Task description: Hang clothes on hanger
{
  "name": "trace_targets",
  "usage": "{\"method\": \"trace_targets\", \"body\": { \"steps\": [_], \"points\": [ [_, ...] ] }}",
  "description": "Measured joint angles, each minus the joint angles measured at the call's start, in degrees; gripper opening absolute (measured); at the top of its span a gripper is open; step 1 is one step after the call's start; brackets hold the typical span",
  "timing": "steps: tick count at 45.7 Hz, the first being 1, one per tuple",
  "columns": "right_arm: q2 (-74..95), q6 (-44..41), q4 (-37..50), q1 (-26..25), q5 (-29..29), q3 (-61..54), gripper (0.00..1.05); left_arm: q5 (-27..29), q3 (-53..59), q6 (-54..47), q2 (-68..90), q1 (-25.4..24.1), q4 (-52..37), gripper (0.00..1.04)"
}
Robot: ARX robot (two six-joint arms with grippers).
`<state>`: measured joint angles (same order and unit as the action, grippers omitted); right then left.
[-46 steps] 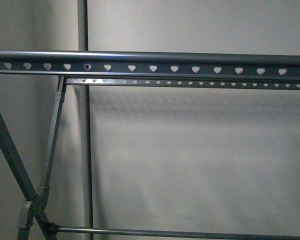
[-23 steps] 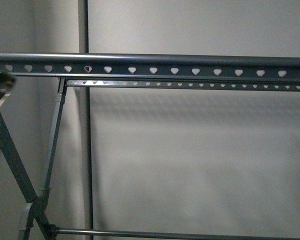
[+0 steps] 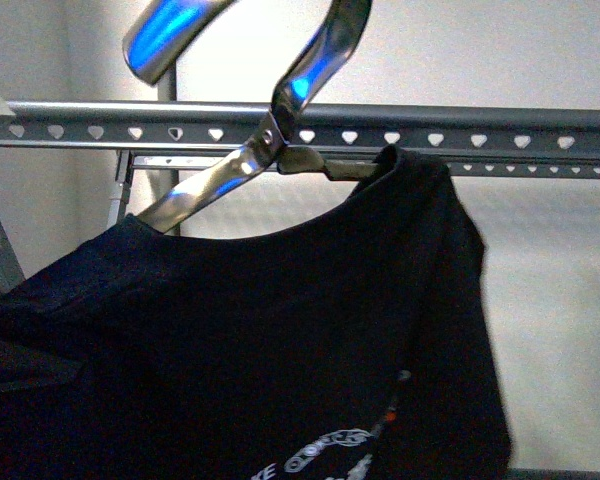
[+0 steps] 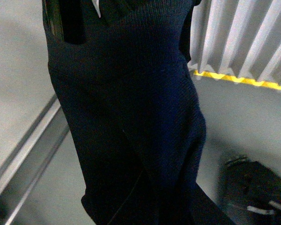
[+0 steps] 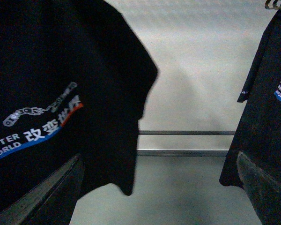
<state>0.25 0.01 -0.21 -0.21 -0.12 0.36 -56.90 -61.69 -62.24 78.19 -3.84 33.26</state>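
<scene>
The clothes [image 3: 260, 340], a black T-shirt with white and blue print, hang on a shiny metal coat hanger [image 3: 280, 110]. They are held up in front of the hanger [image 3: 480, 125], the grey rack, whose heart-punched rail runs across the front view. My left gripper is shut on the clothes [image 4: 131, 108]. Black cloth fills its wrist view and hides its fingers. My right gripper [image 5: 159, 197] is open and empty, with the clothes [image 5: 61, 70] by its one finger [image 5: 47, 197]. The rack's low bars [image 5: 182, 152] lie beyond it.
A second black printed T-shirt [image 5: 267, 93] hangs beside my right gripper's other finger. A grey pole [image 3: 166, 85] stands behind the rail. In the left wrist view there are metal rails [image 4: 28, 154], a ribbed wall [image 4: 243, 37] with a yellow strip, and a dark bag [image 4: 257, 187] on the floor.
The clothes on the shiny coat hanger have come up from the lower left into the front view. They now cover the lower part of the rack, which was bare before.
</scene>
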Motion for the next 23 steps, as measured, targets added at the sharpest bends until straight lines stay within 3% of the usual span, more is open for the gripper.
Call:
{"method": "trace_targets", "body": {
  "steps": [11,23],
  "points": [
    [0.00,0.00,0.00,0.00,0.00,0.00,0.97,5.88,-2.69,-7.39,5.55,6.10,-16.20,0.04],
    [0.00,0.00,0.00,0.00,-0.02,0.00,0.97,6.10,-2.64,-8.11,5.55,6.40,-16.57,0.04]
  ]
}}
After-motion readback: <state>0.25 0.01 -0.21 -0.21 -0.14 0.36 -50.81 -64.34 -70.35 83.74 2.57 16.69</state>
